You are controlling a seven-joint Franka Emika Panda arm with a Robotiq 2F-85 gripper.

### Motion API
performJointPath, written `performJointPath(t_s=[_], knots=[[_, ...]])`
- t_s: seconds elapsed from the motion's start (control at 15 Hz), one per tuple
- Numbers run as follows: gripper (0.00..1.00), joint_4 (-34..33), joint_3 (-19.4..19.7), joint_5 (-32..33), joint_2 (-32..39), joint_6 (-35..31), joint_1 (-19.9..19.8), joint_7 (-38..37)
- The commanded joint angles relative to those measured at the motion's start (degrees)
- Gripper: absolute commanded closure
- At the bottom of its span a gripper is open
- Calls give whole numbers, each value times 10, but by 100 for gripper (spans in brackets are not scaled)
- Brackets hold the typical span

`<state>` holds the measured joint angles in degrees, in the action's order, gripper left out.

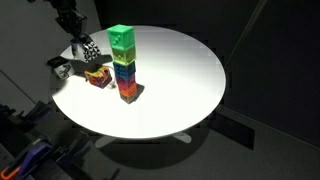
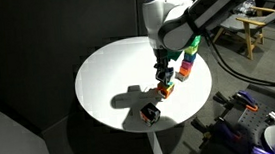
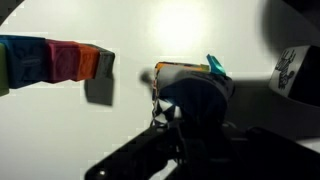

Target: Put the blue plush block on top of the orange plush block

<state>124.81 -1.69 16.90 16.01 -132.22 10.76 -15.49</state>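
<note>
My gripper (image 1: pixel 86 46) is shut on the blue plush block (image 1: pixel 91 51), a dark and white checkered cube. It holds the block well above the orange plush block (image 1: pixel 98 76), which sits on the white round table (image 1: pixel 180 80). In the other exterior view the gripper (image 2: pixel 163 73) hangs right over the orange block (image 2: pixel 165 88). In the wrist view a checkered corner of the blue block (image 3: pixel 160 110) shows between the dark jaws (image 3: pixel 172 118). The orange block (image 3: pixel 185 70) lies beyond it.
A tall stack of coloured cubes with a green top (image 1: pixel 122 60) stands close beside the orange block and also shows in the other views (image 2: pixel 188 60) (image 3: pixel 50 62). A small dark object (image 1: pixel 60 68) (image 2: pixel 152 113) lies near the table edge.
</note>
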Motion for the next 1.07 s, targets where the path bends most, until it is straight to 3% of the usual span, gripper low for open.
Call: performJointPath(t_s=[0.0,0.53,1.0], knots=[[94,-3,0,20,10,-18,-9,35],[94,-4,3,28,33,-51,-20,112],[94,-4,10,38,46,-50,-18,116]])
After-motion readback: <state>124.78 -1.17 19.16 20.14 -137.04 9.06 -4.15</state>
